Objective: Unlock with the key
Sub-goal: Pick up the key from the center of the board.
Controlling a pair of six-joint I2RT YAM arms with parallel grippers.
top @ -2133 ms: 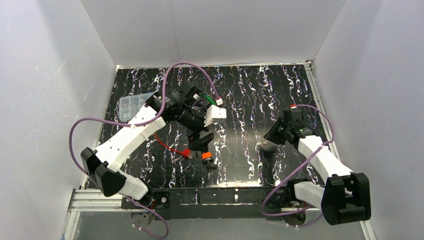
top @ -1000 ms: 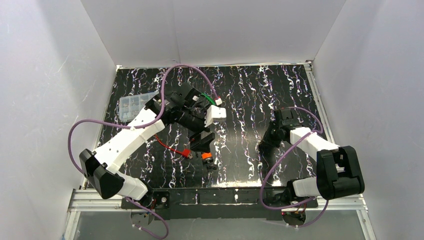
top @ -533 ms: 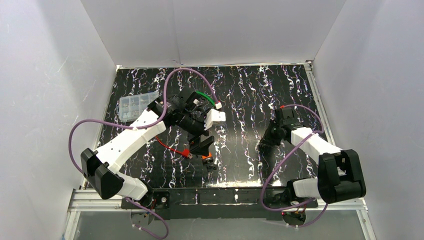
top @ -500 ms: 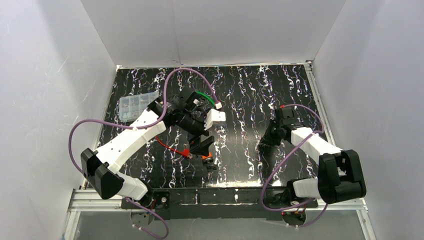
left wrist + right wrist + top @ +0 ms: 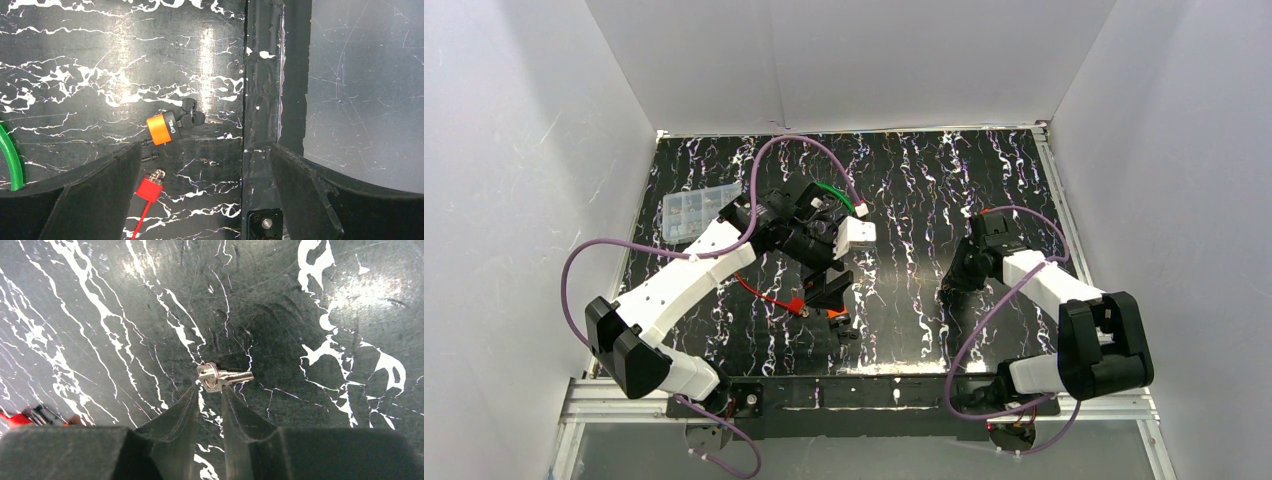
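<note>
A small silver key (image 5: 223, 377) lies flat on the black marbled table (image 5: 350, 300), its ringed head right at my right gripper's (image 5: 210, 389) fingertips. The two fingers stand a narrow gap apart, one on each side of the head, and the key rests on the table. In the top view this gripper (image 5: 956, 284) points down at the key (image 5: 946, 293). An orange padlock (image 5: 162, 129) with dark key heads (image 5: 192, 116) at its end lies near the table's front edge. My left gripper (image 5: 205, 155) hovers above it, wide open and holding nothing.
A red cable with a red end piece (image 5: 149, 189) lies beside the padlock. A green cable (image 5: 10, 155) shows at the left. The table's front rail (image 5: 260, 100) runs just past the padlock. A clear plastic box (image 5: 689, 210) sits at the back left.
My right gripper's fingers, shut a second ago, have parted a little around the key's head. The right wrist shifted slightly. The left arm has barely moved.
</note>
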